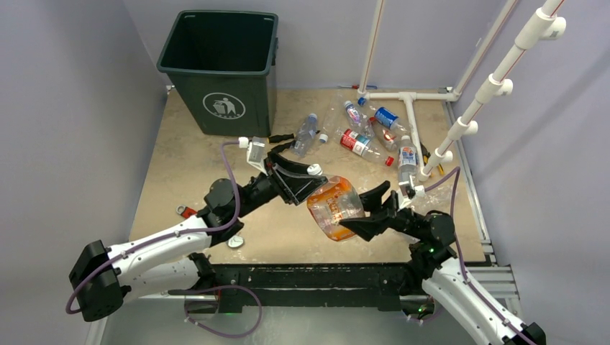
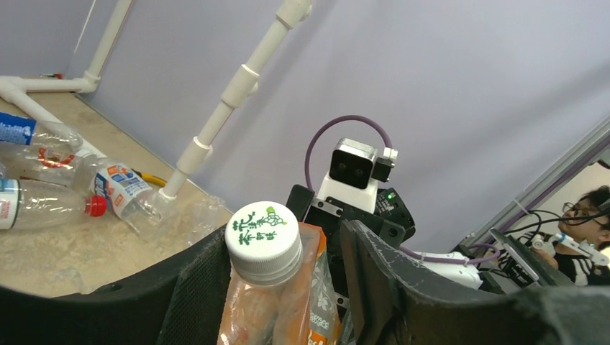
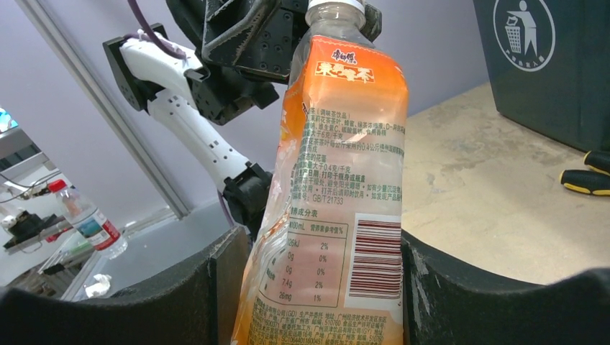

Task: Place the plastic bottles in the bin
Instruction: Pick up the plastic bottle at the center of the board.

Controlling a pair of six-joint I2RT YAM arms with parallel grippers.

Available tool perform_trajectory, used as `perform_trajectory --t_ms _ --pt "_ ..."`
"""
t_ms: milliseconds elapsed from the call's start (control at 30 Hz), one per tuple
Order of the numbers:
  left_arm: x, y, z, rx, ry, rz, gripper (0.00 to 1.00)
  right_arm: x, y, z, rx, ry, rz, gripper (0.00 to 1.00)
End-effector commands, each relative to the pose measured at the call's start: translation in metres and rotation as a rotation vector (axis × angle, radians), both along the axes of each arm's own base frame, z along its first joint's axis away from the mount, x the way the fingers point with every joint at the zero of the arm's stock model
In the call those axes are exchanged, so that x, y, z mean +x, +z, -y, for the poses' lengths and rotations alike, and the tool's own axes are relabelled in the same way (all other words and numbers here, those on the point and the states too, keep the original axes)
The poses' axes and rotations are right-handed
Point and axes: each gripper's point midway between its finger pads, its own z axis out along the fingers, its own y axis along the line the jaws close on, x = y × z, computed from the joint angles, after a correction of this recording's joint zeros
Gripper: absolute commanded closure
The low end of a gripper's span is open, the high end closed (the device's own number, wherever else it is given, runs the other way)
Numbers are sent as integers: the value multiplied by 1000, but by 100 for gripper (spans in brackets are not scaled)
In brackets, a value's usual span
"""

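The top camera looks steeply down on the table [image 1: 187,169]; both wrist cameras closely face one orange-labelled bottle [image 1: 334,208] from opposite ends.

Walls [image 1: 72,86] were plain pale lilac-grey on all sides. Tabletop [image 1: 187,165] was beige, stone-look, scuffed, w/ a black rail [image 1: 309,277] along the near edge & alu. profile [image 1: 503,273] at rt. White PVC pipe frame [image 1: 496,85] rose at back rt corner. Light was soft, even. In left wrist view, a person w/ glasses [image 2: 586,208] sat far off in the bg.
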Motion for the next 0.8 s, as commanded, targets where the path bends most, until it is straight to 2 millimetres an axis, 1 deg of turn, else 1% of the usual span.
perform_trajectory --t_ms 0,33,67,233,333,400,433,467,500,533,567,600,633,700,767 --pt "-12 44 -3 -149 -68 29 46 -6 3 0 11 19 33 90" --pt "-13 44 -2 -160 -83 23 47 -6 4 0 13 20 35 90" --pt "-14 44 -1 -170 -94 16 51 -6 4 0 14 20 35 90" --pt "-16 45 4 -182 -129 -5 74 -6 3 0 12 21 32 90" --pt "-17 48 6 -178 -141 -1 84 -7 1 0 12 24 26 90" --pt "-17 50 7 -170 -141 3 97 -6 2 1 14 18 20 88" --pt "-17 51 7 -164 -138 3 100 -5 3 1 15 11 11 82" --pt "-15 50 7 -153 -128 4 100 -2 4 1 11 1 -8 70" --pt "-12 50 6 -141 -108 4 100 1 5 0 7 -8 -33 48" --pt "-9 50 5 -122 -83 7 100 5 6 0 3 -22 -65 32" --pt "-5 50 3 -97 -50 14 100 8 10 0 7 -25 -106 19" --pt "0 51 1 -67 -12 30 100 7 14 -1 12 -16 -127 4" --pt "4 52 -2 -35 26 37 100 5 20 -1 18 -1 -133 2" --pt "15 56 -12 24 119 64 100 0 34 -1 33 15 -137 1" --pt "23 68 -24 57 204 101 100 -5 50 3 55 15 -115 1"
